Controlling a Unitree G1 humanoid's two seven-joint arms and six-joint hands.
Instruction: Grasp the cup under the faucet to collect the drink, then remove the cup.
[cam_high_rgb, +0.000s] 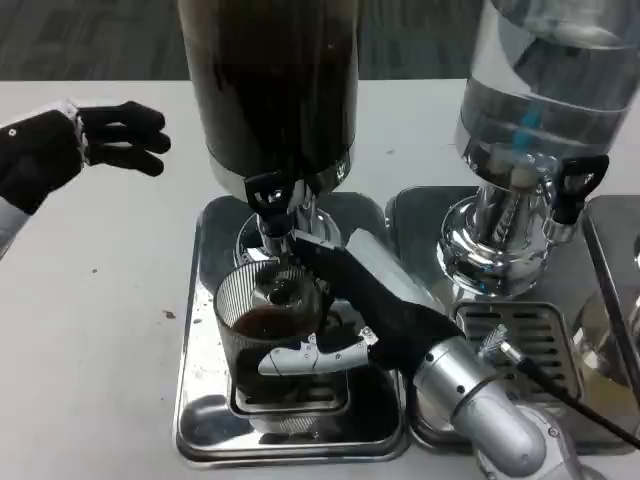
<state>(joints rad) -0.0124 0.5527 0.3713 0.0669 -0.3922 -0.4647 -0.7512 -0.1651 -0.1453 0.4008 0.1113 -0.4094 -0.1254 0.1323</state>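
Note:
A clear ribbed cup with dark drink in its bottom stands on the steel drip tray, right under the black-handled faucet of the dark drink dispenser. My right hand reaches in from the lower right and grips the cup, its fingers wrapped around the near side. My left hand hovers at the far left above the table, fingers spread, holding nothing.
A second dispenser with clear liquid and its own black tap stands on a steel tray to the right. The white table lies bare to the left. A black cable runs along my right forearm.

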